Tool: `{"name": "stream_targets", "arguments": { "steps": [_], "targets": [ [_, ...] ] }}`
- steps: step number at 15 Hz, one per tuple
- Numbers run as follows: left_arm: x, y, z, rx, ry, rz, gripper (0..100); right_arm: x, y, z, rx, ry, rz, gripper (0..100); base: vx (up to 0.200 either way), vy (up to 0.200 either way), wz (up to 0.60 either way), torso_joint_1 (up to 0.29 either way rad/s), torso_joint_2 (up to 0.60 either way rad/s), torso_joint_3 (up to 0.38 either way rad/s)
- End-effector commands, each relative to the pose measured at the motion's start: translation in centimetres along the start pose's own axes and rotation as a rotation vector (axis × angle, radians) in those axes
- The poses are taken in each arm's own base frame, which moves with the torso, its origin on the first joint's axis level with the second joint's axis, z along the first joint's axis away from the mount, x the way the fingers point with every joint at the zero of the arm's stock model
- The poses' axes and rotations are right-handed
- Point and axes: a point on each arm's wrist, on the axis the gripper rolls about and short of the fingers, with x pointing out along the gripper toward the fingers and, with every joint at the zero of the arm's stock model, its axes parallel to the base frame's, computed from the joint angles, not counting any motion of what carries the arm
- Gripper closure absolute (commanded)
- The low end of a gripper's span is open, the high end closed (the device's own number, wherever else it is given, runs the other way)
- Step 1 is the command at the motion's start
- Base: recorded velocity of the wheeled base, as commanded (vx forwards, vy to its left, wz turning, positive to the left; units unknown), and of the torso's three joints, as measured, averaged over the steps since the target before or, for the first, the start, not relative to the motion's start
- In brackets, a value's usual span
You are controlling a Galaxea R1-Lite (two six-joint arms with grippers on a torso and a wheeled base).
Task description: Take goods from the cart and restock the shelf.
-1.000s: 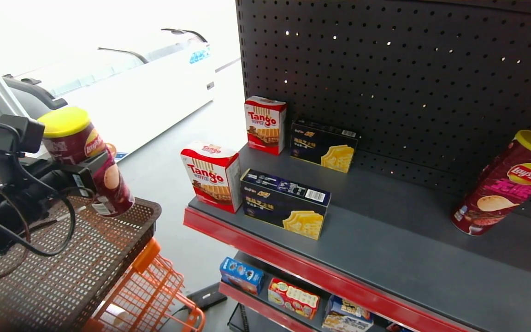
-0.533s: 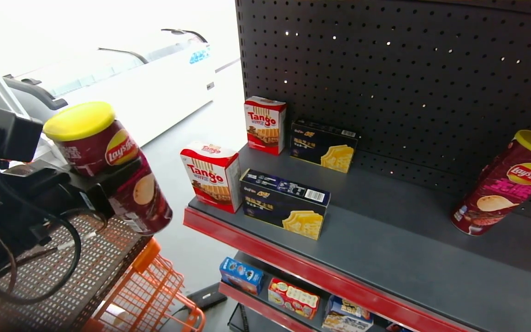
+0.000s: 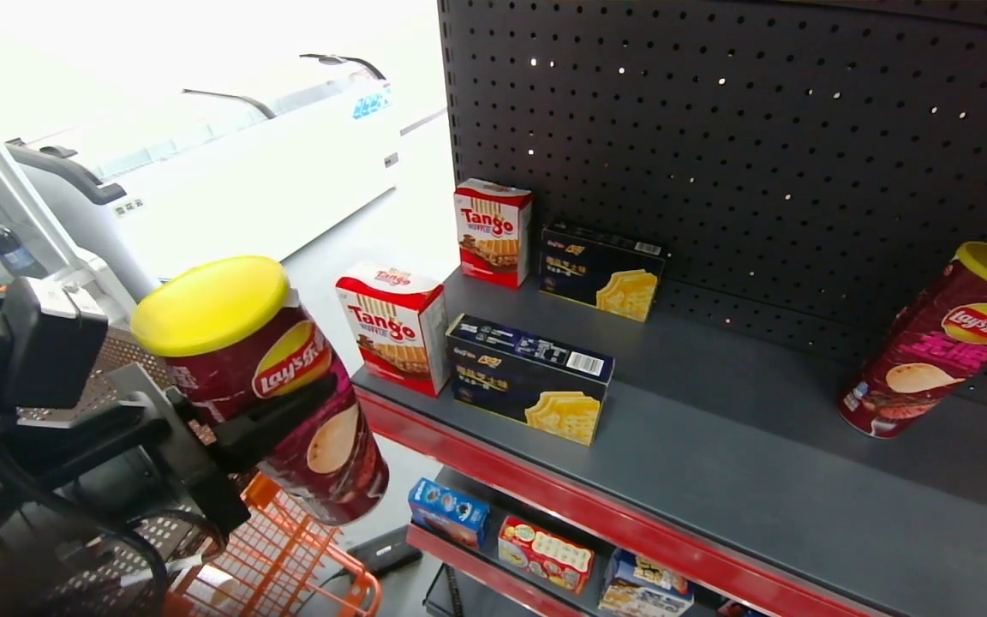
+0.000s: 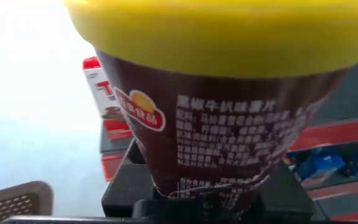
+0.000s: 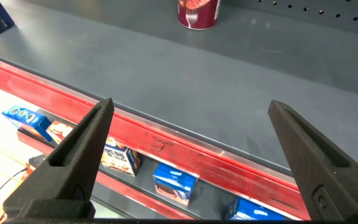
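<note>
My left gripper (image 3: 275, 416), clamped on the chip can (image 3: 292, 368), has swung it off the cart (image 3: 305, 536) to 8 o'clock, nearer the shelf (image 3: 716, 446) at 3 o'clock, so placing it there looks next.

You are in a shop: a grey shelf (image 3: 716, 480) with a red front rail (image 3: 545, 494) and a pegboard back (image 3: 759, 128) carries wafer boxes (image 3: 393, 326) and a chip can (image 3: 939, 343). More packets (image 3: 545, 553) sit on the tier below. An orange cart (image 3: 288, 548) stands beside it, and a white chest freezer (image 3: 262, 171) lies beyond.
</note>
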Motion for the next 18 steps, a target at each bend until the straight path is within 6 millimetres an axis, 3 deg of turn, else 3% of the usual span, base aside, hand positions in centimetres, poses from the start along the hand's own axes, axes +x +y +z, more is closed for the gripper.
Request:
{"name": "stream_targets", "arguments": {
  "steps": [1,6,16,18],
  "targets": [
    [0.3,-1.1,0.0,-0.002,-0.007,-0.064,100,0.0,0.0,0.0,0.001,0.001,0.0,0,0.0,0.0,0.0,0.0,0.0,0.0],
    [0.5,-3.1,-0.3,-0.015,0.002,-0.175,100,0.0,0.0,0.0,-0.001,0.001,0.0,0,0.0,0.0,0.0,0.0,0.0,0.0],
    [0.4,-5.0,-0.4,-0.027,0.01,-0.283,100,0.0,0.0,0.0,-0.008,0.001,0.005,0,0.0,0.0,0.0,0.0,0.0,0.0],
    [0.4,-5.5,-0.3,-0.029,0.004,-0.323,100,0.0,0.0,0.0,-0.008,0.001,0.005,0,0.0,0.0,-0.6,0.002,0.0,0.002]
  ]
}}
